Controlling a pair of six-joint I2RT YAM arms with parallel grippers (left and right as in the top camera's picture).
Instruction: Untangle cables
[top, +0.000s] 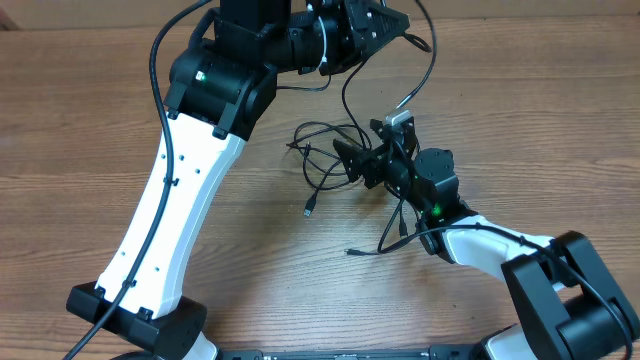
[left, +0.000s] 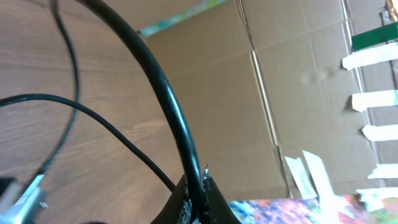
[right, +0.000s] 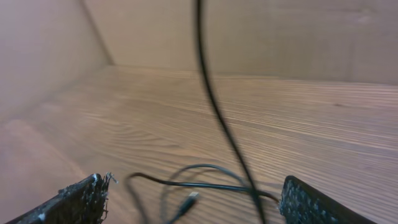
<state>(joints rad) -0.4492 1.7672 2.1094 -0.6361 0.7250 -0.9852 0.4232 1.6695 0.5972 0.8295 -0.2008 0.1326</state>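
Wood-grain table (top: 80, 150) bears tangled cables (top: 325, 158); cardboard walls (left: 298, 93) behind.

Open tabletop (top: 90, 130) left of cable tangle (top: 325, 160): free approach. Right side taken by right gripper (top: 350, 160). Raised cable strand (top: 432, 65) hangs down just ahead of its spread fingers (right: 314, 202).

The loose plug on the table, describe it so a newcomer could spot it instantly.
On the wooden table, find the tangle of cables in the middle, by the right gripper. One strand drops from it towards the near edge, ending in a small plug lying alone on bare wood.
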